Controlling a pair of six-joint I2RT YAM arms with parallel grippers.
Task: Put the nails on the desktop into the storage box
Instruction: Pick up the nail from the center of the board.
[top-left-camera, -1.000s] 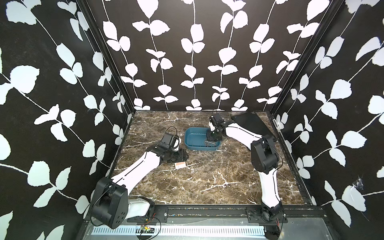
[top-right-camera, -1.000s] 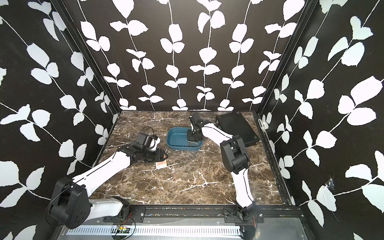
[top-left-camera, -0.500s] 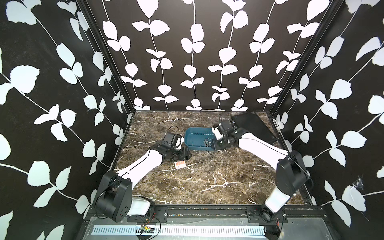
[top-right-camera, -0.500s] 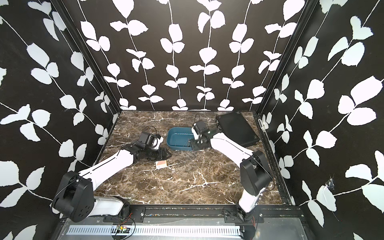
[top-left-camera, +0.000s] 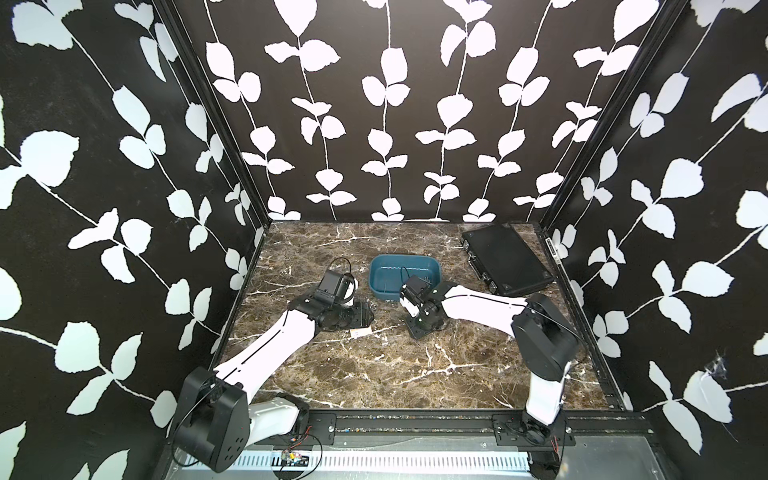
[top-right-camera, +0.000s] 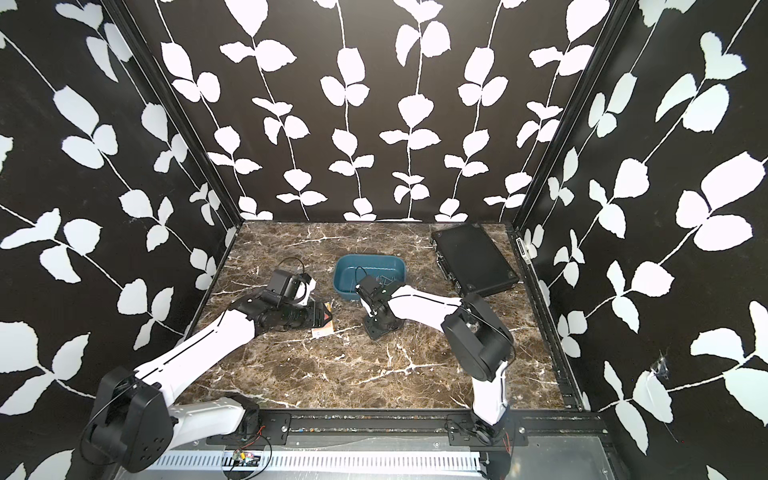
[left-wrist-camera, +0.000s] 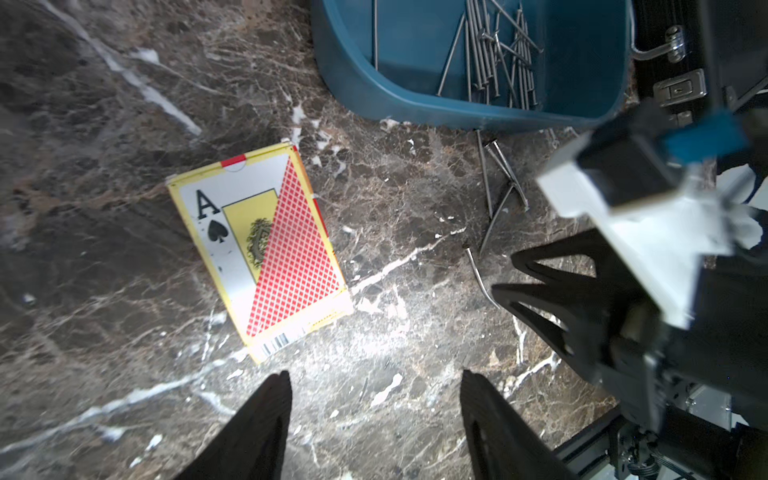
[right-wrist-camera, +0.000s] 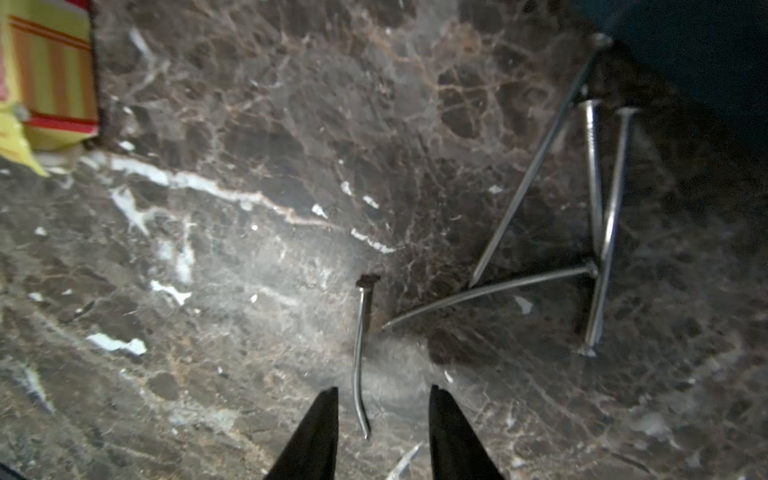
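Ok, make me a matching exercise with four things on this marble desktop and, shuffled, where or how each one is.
Things:
1. teal-blue rectangular plastic tub
2. flat black rectangular case
3. yellow and red playing-card box
4. bent silvery metal nail

Places or states:
A. on the marble desktop, at the right hand's parted fingertips
B. in the far right corner, shut
C. holding a pile of straight nails
D. lying flat, ace of spades showing

Pairs: 1-C, 2-B, 3-D, 4-A

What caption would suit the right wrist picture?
Open right gripper framing a bent nail on the marble desktop, four more nails nearby.
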